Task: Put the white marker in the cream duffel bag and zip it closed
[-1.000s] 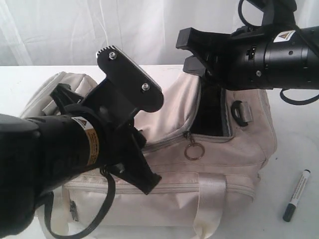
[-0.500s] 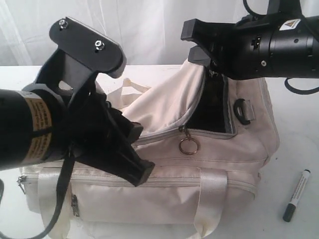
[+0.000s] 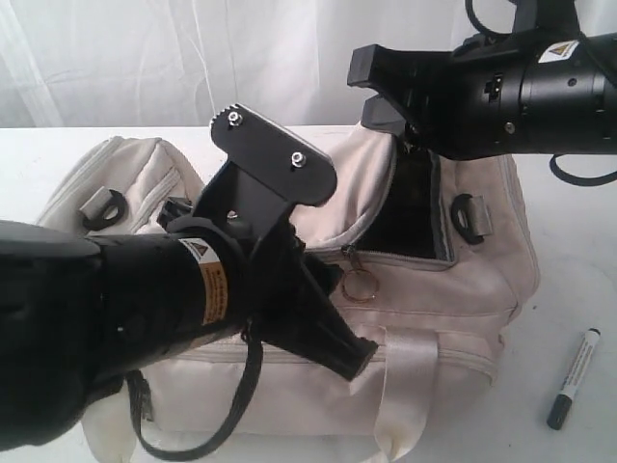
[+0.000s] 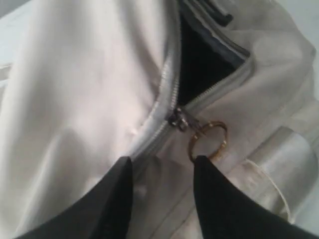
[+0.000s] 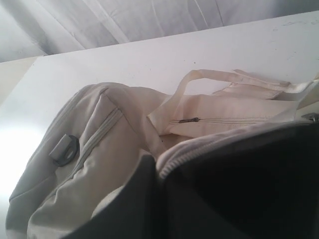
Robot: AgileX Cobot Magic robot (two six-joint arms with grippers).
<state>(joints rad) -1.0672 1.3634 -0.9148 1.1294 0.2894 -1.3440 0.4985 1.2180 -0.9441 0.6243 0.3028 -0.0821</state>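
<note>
Left tool [image 4: 162, 167] hangs over the front of the cream duffel bag [image 3: 453, 289], jaws about half open with nothing between them. Its tips sit just short of the metal ring [image 4: 225, 137] on the zip pull. Mid-bag the top flap is part unzipped, dark opening showing. The right tool [image 3: 371, 92] is pinched tight on the flap's zip edge at the top of that opening, holding it raised. White marker [image 3: 575, 378] lies on the worktop [image 3: 578, 280] right of the bag, near its front corner and apart from both tools.
</note>
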